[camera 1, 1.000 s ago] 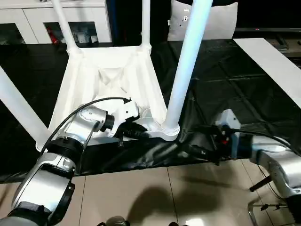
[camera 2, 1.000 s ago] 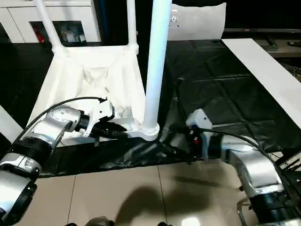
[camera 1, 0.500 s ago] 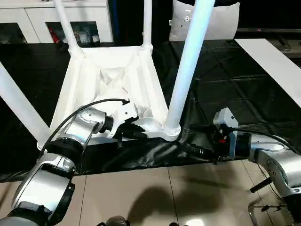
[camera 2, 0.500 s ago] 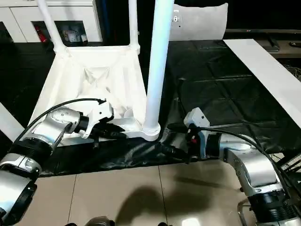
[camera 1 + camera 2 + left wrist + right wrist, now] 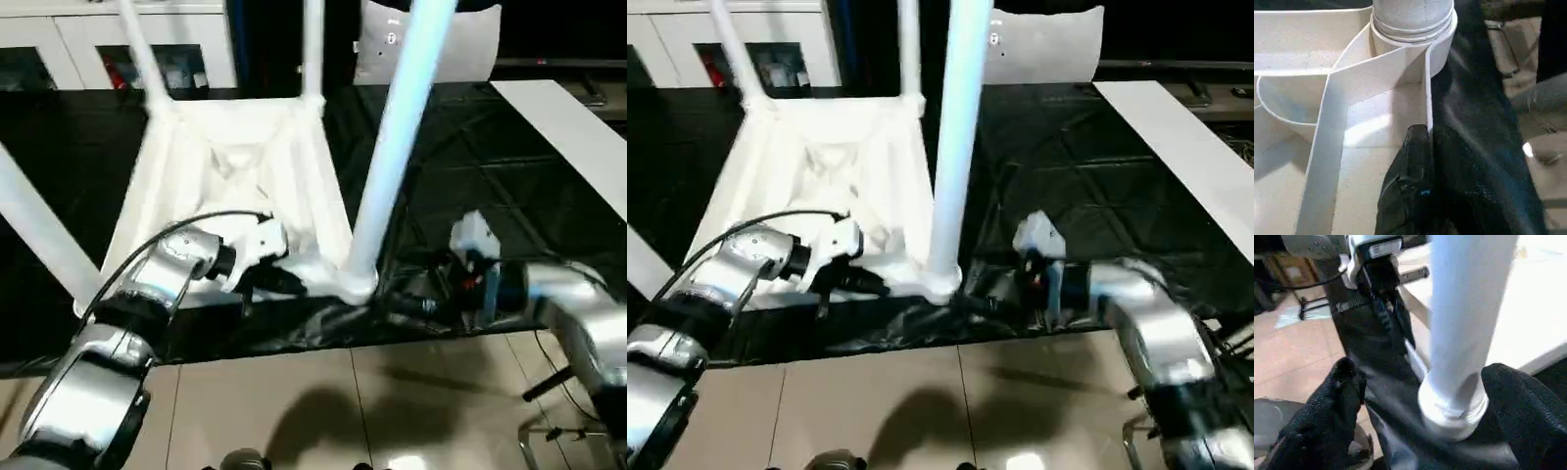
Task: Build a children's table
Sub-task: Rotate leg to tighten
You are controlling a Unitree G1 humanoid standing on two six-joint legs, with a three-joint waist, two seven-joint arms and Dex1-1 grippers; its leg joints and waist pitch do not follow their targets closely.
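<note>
Table top [image 5: 235,186] inverted, four legs socketed. Your left gripper [image 5: 1422,147] pinches its rim; right gripper [image 5: 1420,396] wide, straddling near leg [image 5: 392,147], no grip. Left: seat, flip.

Legs [image 5: 392,147] running off the top edge, tips unseen; right gripper [image 5: 416,305] blurring against black sheet [image 5: 470,176]; left fingertips [image 5: 1418,147] hiding behind table [image 5: 235,166] rim.

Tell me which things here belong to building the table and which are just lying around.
Part of the job:
- upturned white table top
- near leg in its corner socket
- left claw shut on the top's rim
- right claw, fingers either side of that leg

Just lying about:
- white pillow
- white cabinets
- black sheet
</note>
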